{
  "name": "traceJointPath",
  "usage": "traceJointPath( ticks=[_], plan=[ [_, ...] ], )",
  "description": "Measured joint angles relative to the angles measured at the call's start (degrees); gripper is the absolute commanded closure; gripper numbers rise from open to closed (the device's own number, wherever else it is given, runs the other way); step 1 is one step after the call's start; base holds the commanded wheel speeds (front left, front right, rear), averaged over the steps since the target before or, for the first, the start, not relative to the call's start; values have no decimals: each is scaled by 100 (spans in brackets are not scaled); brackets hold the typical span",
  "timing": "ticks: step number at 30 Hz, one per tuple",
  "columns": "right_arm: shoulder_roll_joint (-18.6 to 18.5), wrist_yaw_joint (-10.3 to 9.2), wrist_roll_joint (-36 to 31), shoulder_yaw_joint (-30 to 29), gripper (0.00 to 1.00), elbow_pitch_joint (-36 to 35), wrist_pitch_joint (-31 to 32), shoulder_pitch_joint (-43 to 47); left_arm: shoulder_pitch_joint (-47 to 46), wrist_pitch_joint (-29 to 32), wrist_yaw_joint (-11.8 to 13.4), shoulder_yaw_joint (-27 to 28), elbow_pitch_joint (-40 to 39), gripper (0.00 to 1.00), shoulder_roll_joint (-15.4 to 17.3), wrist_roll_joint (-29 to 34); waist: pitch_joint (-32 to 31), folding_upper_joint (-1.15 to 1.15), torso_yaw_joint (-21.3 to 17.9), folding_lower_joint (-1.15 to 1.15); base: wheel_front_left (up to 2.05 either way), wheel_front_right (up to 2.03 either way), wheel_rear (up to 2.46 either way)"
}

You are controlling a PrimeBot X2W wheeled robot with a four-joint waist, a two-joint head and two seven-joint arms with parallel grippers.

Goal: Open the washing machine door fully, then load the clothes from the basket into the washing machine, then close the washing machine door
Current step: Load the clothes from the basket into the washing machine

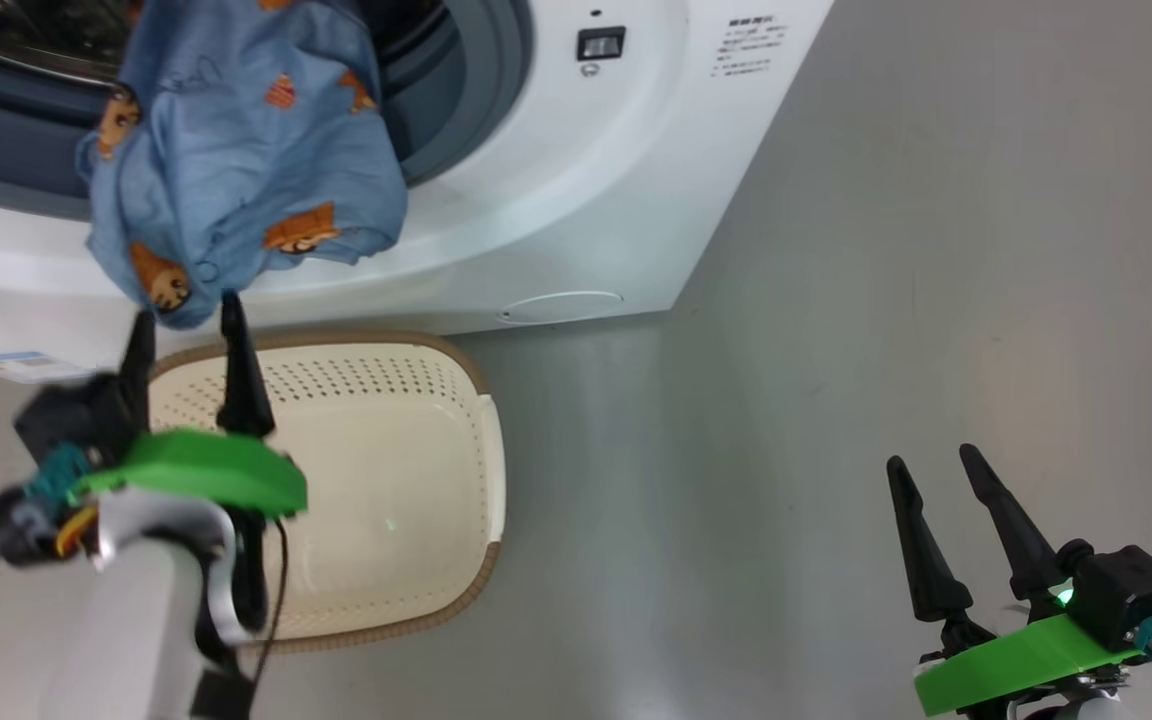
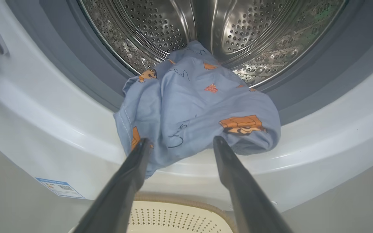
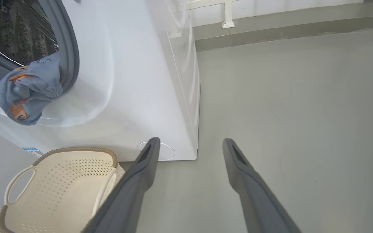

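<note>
Head view: the clothes (image 1: 246, 150) lie draped over the lower lip of the washing machine (image 1: 636, 150) opening. The far end rests inside the steel drum (image 2: 160, 22), while the larger near fold hangs outside over the grey gasket (image 2: 86, 74) and the white front panel. The left gripper (image 1: 186, 306) stands with its jaws spread wide and holds nothing. Its tips sit just below the hanging fold, both within its width in the left wrist view; whether they touch the cloth cannot be told. The right gripper (image 1: 934, 457), also spread wide and holding nothing, hangs over the floor (image 1: 836, 400) well to the right of the machine. The basket (image 1: 481, 400) sits on the floor directly beneath the fold, its smooth bottom bare.

Hazards you should weigh:
- (a) More of the fabric appears to hang outside than inside. Its own weight may drag the garment off the lip and back into the basket.
- (b) If you push forward with the jaws this wide, the fingers may press into the fold at two separate points. The cloth would then bunch on the lip rather than move inward.
- (c) A low or steep approach could catch a fingertip on the soft gasket.
- (d) If you close the door before the fold clears the gasket, cloth would likely be trapped in the seal and the door would not latch.
</note>
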Motion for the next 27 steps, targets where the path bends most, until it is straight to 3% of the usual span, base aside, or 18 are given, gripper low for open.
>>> traceJointPath(
  ticks=[19, 27],
  plan=[
    [-51, 0, 1, 87, 0, -4, 0, -230, -1560, -289, -191, 194, 1911, 0, 225, -65, 595, 0, -292, 0, 0, 0, 0],
    [-96, 0, 1, 79, 0, -42, 0, -332, -1961, -417, -47, 307, 2407, 0, 277, -43, 812, 0, -312, 0, 0, 0, 0]
  ],
)
